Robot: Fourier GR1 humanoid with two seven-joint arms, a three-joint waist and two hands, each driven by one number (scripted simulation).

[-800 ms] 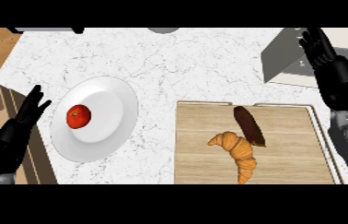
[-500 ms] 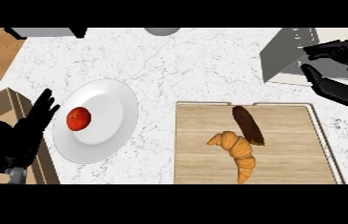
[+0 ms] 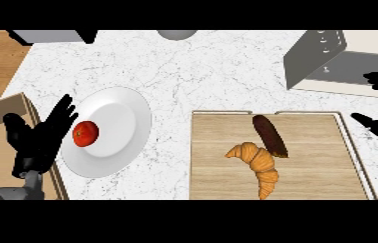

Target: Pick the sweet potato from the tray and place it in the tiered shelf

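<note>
On the tray (image 3: 214,182), sweet potato (image 3: 269,135) touching croissant (image 3: 258,166)

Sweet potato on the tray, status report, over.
Left robot hand open beside white plate. Right fingertips at frame edge. Dark brown sweet potato untouched on wooden tray, touching golden croissant.

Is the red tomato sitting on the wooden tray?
No, the tomato sits on the white plate, while the wooden tray holds the croissant and the sweet potato.
</note>
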